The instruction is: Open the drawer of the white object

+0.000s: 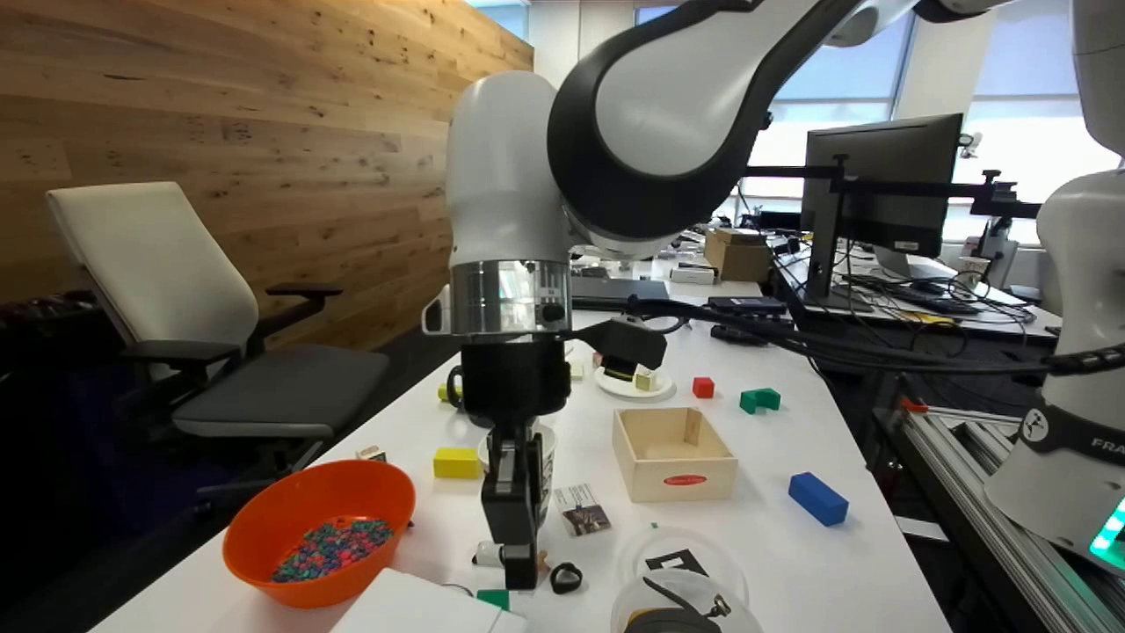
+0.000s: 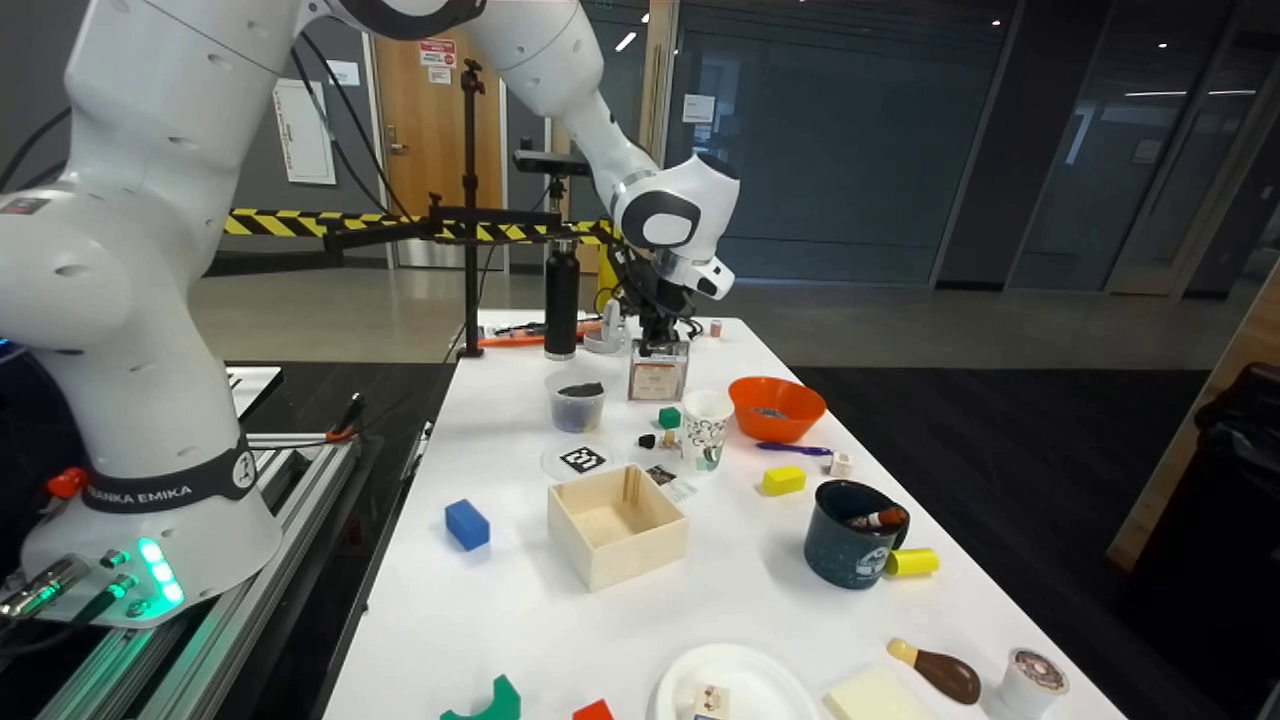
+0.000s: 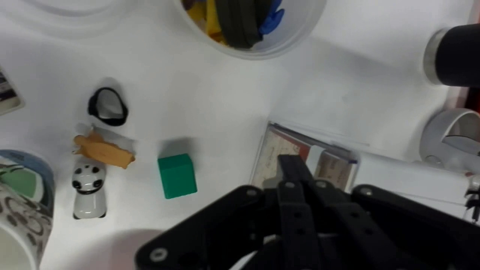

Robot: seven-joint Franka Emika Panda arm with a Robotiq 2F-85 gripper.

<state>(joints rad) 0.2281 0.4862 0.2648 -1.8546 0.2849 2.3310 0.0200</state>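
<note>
The white object [image 1: 413, 609] shows at the bottom edge of an exterior view, partly cut off. In the wrist view its white body [image 3: 408, 176] lies at the right. A clear drawer [image 3: 266, 157] with cards inside sticks out from its end. The drawer's clear front [image 2: 657, 384] faces the camera in an exterior view. My gripper [image 3: 292, 159] is shut, its fingertips together with nothing visible between them. The fingertips are over the drawer, and they hide part of it. They also show in both exterior views [image 1: 520, 571], [image 2: 655, 347]. I cannot tell whether they touch the drawer.
A green block [image 3: 177, 175], a panda figure [image 3: 89, 191] and a paper cup [image 2: 706, 430] stand near the drawer. An orange bowl [image 1: 321, 536] is on one side, a clear tub [image 2: 576, 402] on the other. A black bottle [image 2: 561, 300] stands behind. A wooden box [image 1: 675, 457] is mid-table.
</note>
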